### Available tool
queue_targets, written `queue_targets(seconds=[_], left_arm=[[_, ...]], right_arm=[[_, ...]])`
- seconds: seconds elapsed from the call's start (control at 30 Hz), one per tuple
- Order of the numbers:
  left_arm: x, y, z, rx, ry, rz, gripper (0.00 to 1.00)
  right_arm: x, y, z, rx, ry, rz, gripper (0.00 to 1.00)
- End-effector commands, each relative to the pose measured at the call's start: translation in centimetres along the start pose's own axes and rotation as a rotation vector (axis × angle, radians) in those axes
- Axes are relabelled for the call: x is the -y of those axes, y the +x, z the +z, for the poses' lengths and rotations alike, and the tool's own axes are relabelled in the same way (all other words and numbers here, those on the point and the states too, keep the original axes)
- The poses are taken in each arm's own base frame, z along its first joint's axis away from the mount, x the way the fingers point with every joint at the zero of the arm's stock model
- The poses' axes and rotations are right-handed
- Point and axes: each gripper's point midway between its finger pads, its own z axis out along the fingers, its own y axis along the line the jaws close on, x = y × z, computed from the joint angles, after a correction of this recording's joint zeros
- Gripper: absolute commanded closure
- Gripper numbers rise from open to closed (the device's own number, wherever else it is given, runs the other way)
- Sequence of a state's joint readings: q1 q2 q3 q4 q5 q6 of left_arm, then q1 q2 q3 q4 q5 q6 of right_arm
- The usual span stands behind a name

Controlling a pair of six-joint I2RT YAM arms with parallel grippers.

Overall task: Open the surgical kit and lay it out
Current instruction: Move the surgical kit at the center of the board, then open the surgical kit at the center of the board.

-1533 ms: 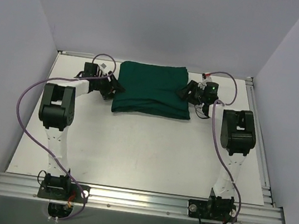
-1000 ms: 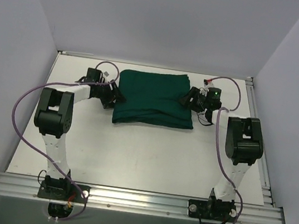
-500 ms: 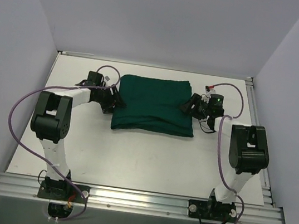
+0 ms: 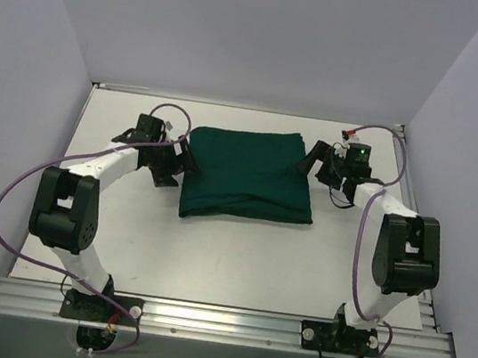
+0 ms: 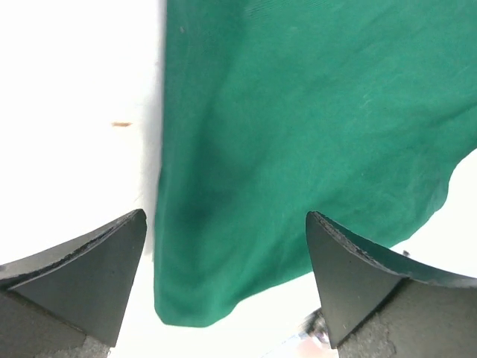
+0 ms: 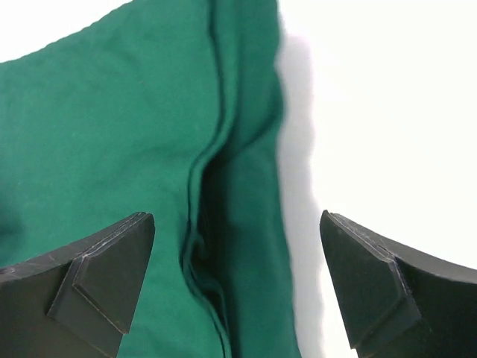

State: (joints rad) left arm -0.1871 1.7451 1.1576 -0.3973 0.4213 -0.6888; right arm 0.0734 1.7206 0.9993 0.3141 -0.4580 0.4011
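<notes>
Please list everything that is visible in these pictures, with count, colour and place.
table: one, white, under everything.
surgical kit: one, dark green cloth bundle, folded shut, far middle of the table.
rail: one, silver, along the near edge.
arms: two, white with black joints, either side of the kit.
cables: two, purple, one looping beside each arm.
left gripper: one, black, open, at the kit's left edge.
right gripper: one, black, open, at the kit's right edge.

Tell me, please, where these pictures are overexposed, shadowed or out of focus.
Left wrist: the table is blown out to white, the green wrap slightly soft. Right wrist: same white table, soft grey shadow beside the wrap's edge. Top external: evenly lit.
</notes>
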Motion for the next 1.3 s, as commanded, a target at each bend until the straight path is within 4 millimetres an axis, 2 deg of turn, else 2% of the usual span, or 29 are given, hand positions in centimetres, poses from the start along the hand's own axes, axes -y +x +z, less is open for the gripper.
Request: queue_targets(seconds=[0.0,0.03,0.1,0.13,0.2,0.23,0.27,0.33,0.37,0.43,0.5,0.63,0.73,1.03,1.27], left_arm=[[1.0,-3.0,-4.9,0.177,-0.086,0.090,0.03],[1.6,-3.5,-6.6,0.210,-0.107,0.105,0.03],[1.5,-4.7,-8.2,0.272,-0.159,0.149,0.03],[2.5,-5.3,-9.5,0.299,-0.158,0.171,0.03],[4.2,-5.4,-10.3,0.326,-0.156,0.257,0.07],[5.2,-5.1,-10.5,0.333,-0.148,0.302,0.08],[7.5,-4.1,-10.5,0.335,-0.129,0.398,0.10],[9.4,-3.0,-10.5,0.346,-0.110,0.475,0.12],[10.4,-1.6,-9.9,0.327,-0.086,0.518,0.15],[12.1,-0.4,-9.8,0.315,0.010,0.541,0.18],[12.0,0.8,-9.0,0.282,0.052,0.534,0.20],[14.3,2.3,-9.1,0.295,0.166,0.574,0.18],[15.4,3.6,-9.0,0.291,0.169,0.633,0.17],[17.2,6.1,-7.4,0.263,0.145,0.732,0.17],[19.1,7.4,-7.9,0.290,0.168,0.813,0.11]], right_arm=[[-0.7,-2.8,-4.1,0.092,0.088,-0.016,0.00],[-0.7,-1.9,-4.8,0.066,0.096,-0.010,0.00],[-1.6,-1.2,-6.5,0.057,0.083,-0.019,0.00],[-1.0,0.5,-7.1,0.008,0.107,0.001,0.00],[-2.3,1.5,-8.4,-0.014,0.051,0.021,0.02],[-2.2,3.1,-8.7,-0.055,0.043,0.040,0.03],[-2.4,3.3,-9.2,-0.056,0.035,0.042,0.07],[-1.9,5.2,-9.8,-0.108,0.053,0.061,0.11],[-1.9,5.3,-10.1,-0.102,0.053,0.061,0.15],[-1.8,5.6,-10.3,-0.098,0.050,0.071,0.20],[-1.5,6.3,-10.1,-0.110,0.045,0.084,0.27],[-1.8,6.7,-9.1,-0.110,0.001,0.113,0.31],[-2.0,7.1,-8.8,-0.120,-0.024,0.135,0.33],[-2.2,7.4,-8.2,-0.114,-0.047,0.166,0.37],[-2.4,7.7,-7.7,-0.126,-0.066,0.181,0.44]])
